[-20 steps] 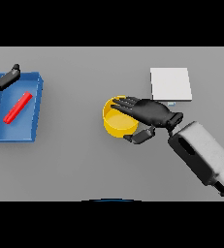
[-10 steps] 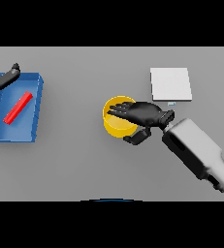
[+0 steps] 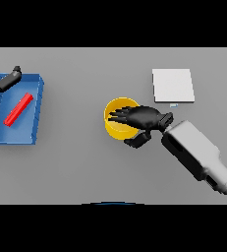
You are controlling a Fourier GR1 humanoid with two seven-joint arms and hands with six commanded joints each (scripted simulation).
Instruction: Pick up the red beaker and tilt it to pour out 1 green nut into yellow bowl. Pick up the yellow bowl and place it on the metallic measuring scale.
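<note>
The right hand [image 3: 143, 118] has slid further over the yellow bowl [image 3: 116, 123], fingers now spread inside, thumb curled beneath its rim. The left hand [image 3: 2, 81] stays open, far to the side.

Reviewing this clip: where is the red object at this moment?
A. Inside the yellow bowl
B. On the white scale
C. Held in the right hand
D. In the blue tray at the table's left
D. The red object lies slanted in the blue tray, far from the yellow bowl, which the right hand reaches over.
</note>
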